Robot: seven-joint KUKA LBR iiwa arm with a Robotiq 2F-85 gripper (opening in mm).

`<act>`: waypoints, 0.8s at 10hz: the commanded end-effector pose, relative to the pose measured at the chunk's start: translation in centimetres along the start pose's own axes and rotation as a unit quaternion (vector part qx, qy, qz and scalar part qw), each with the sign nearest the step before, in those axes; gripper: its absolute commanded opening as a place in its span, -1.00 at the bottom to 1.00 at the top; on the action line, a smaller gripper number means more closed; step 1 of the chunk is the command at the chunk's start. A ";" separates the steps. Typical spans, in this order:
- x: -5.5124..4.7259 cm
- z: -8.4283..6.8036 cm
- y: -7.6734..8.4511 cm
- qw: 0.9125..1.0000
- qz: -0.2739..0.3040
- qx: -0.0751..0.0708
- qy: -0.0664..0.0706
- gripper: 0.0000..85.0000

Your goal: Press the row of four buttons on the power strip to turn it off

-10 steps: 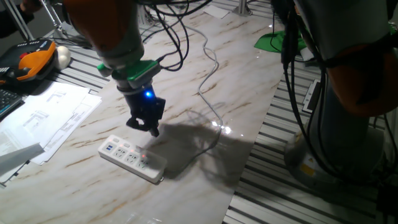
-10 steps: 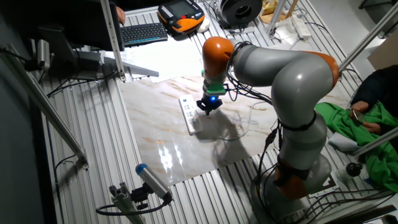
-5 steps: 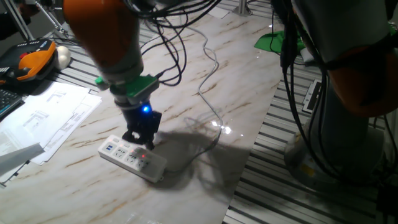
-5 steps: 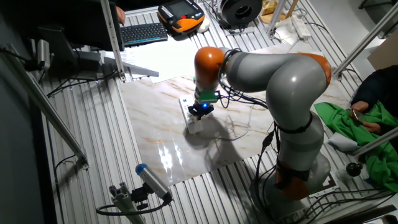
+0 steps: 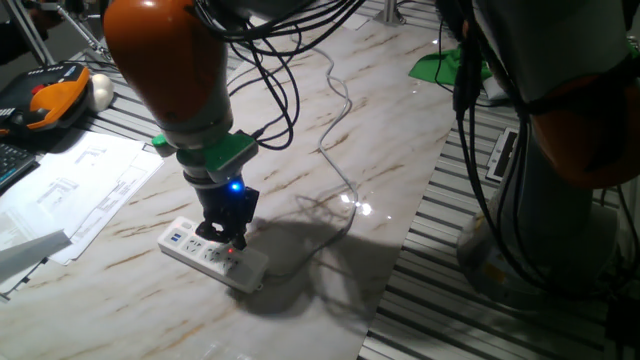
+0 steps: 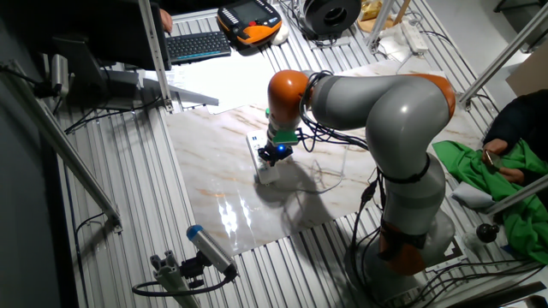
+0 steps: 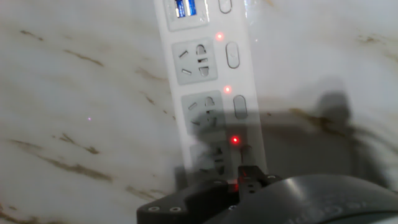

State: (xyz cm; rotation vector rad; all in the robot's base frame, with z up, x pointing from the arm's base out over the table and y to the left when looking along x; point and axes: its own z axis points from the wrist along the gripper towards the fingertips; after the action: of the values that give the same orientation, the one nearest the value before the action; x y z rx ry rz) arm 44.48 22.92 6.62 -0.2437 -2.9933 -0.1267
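Desk (image 5: 330,150), power strip (image 5: 213,255) lying flat on it, long axis 12-to-6 in hand view. My jaws (image 5: 226,238) are just above the 6 o'clock button; the other buttons (image 7: 233,55) run toward 12. Jaw opening: fully shut.

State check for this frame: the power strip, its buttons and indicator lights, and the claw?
power strip: flat on the marble table, cable attached.
row of four buttons: three visible; the one nearest the claw is hidden.
indicator lights: three glow red.
claw: just above the strip's button edge; fingers fully shut.
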 end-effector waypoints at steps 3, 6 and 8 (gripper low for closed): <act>-0.2 0.3 -0.3 1.000 -0.005 0.003 -0.003 -1.00; -0.3 0.8 -0.3 1.000 -0.006 0.000 -0.005 -1.00; -0.2 1.3 -0.3 1.000 -0.007 0.000 -0.008 -1.00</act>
State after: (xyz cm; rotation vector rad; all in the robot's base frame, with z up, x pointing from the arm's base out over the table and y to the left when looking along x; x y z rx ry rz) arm 44.43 22.66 5.33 -0.2254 -3.0129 -0.1282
